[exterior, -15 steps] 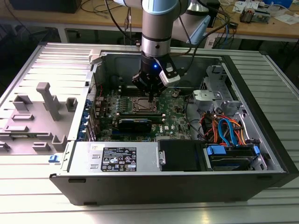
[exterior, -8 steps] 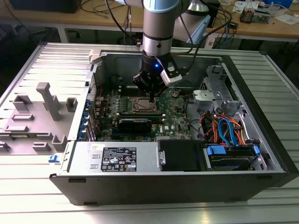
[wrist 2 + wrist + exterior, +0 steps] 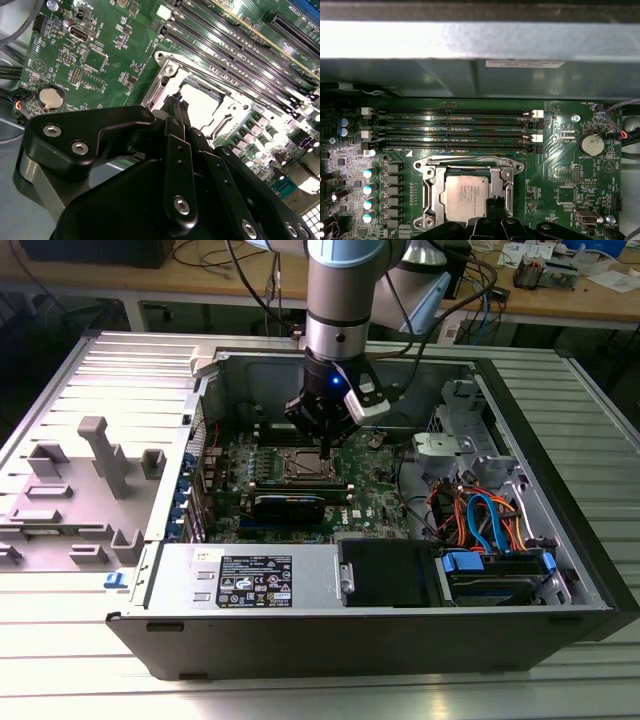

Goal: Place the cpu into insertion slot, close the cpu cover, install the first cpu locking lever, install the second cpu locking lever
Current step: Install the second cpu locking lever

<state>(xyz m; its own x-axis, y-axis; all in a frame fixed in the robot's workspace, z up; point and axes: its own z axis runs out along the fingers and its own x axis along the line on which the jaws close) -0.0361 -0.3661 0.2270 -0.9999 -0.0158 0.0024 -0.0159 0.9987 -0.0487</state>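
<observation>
Gripper (image 3: 327,445) stands over the motherboard (image 3: 372,480) inside the open case (image 3: 560,530), its tips lowered to the socket (image 3: 305,466). In the second wrist view the two fingers (image 3: 176,107) lie pressed together with no gap visible, and nothing is seen held between them; the jaws read as clenched and empty.

The cpu (image 3: 463,197) sits flat in the slot (image 3: 427,192), silvery top up, directly below and just ahead of the jaw tips. In the first wrist view the tips (image 3: 495,206) touch or nearly touch the cpu's edge nearest the gripper; contact cannot be confirmed. The cover (image 3: 506,187) frames the cpu on all visible sides and appears to lie down over the slot, its window showing the chip top. In the second wrist view the cpu (image 3: 200,107) appears as a bright square immediately beyond the tips, with the cover's metal rim (image 3: 167,70) around it.

Lever positions cannot be determined.

The memory slots (image 3: 455,131) run parallel on the far side of the slot from the jaws. A coin battery (image 3: 593,145) lies to one side, well apart from the tips.
</observation>
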